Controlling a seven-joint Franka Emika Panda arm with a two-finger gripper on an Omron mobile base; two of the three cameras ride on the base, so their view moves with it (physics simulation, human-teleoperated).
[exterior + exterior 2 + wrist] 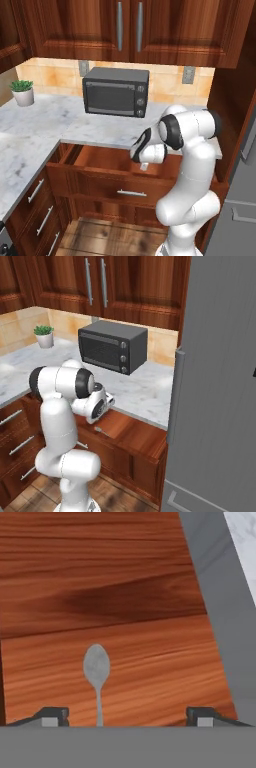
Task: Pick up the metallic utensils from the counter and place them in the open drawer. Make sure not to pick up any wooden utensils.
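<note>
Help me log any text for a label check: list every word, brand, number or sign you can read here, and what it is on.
None can be read.
The microwave has a knob panel with no legible marks; anything there is too small and blurred.
The metal spoon in the drawer, the plant pot and the wall outlets are plain.

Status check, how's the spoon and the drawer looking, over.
Gripper open over the reddish-brown wooden open drawer, fingers apart. Silver-grey metal spoon lies flat on drawer floor, ungripped. Nothing blocking.
</note>
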